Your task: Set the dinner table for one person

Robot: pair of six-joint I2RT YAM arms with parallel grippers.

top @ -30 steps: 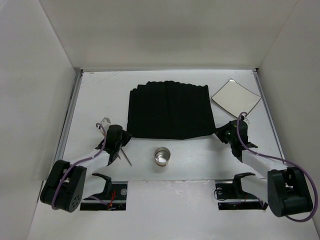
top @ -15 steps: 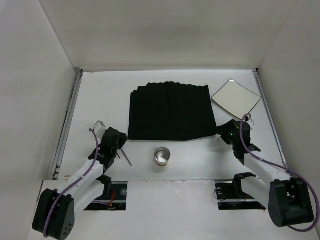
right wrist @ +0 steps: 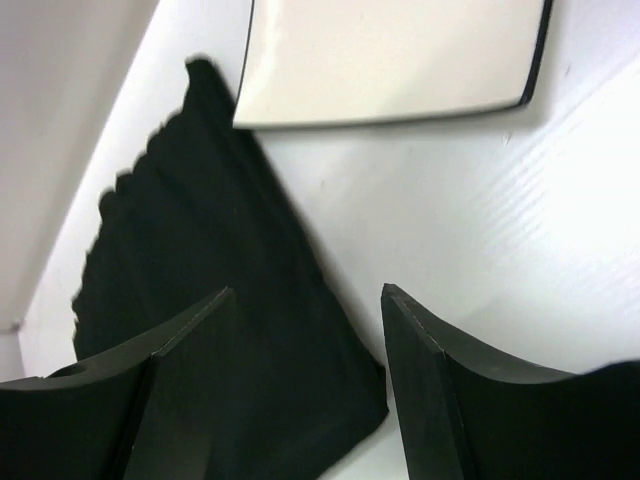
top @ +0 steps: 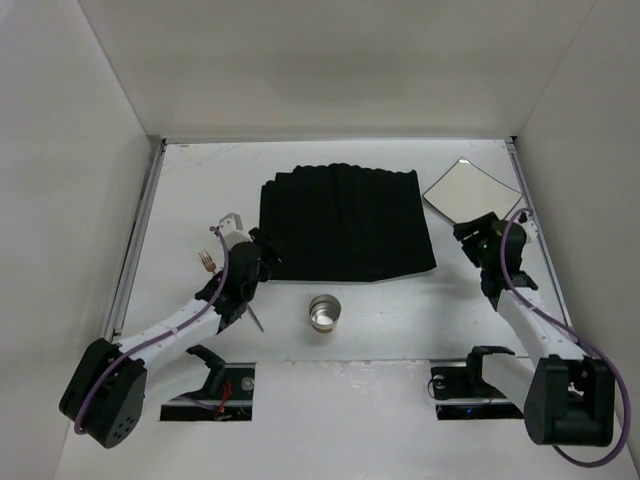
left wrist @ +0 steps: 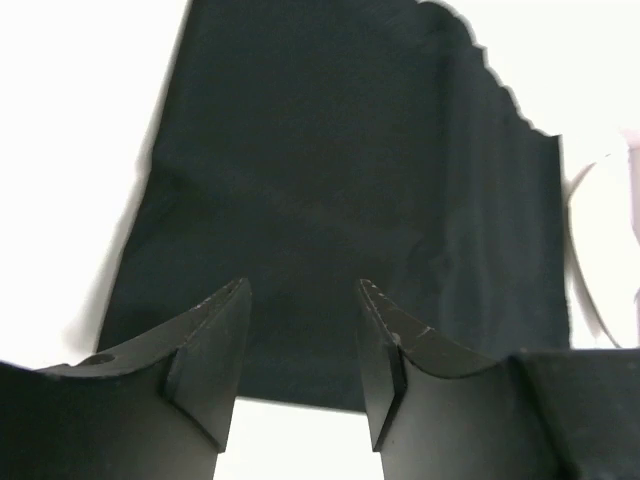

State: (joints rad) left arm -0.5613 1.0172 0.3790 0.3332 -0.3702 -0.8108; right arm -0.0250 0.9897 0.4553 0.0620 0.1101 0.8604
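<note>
The dinner table [top: 190,200] is the wide white surface. A black pleated cloth mat [top: 340,220] lies flat on its middle. My left gripper [top: 265,250] hovers at the mat's near left corner, open, with nothing between its fingers [left wrist: 215,340]; the mat [left wrist: 330,180] fills that wrist view. My right gripper [top: 470,232] stands open just right of the mat's near right corner [right wrist: 330,380], holding nothing. A white square plate [top: 472,190] sits at the back right, ahead of the right gripper [right wrist: 308,292] as the plate [right wrist: 390,60].
A small metal cup [top: 324,312] stands near the front, below the mat. A thin metal utensil [top: 255,318] lies beside the left arm, partly hidden by it. White walls close in the table on three sides.
Both grippers have opened and let go of the mat's near corners. The left gripper rose toward the mat's left edge; the right gripper drew back to the right, toward the plate.
</note>
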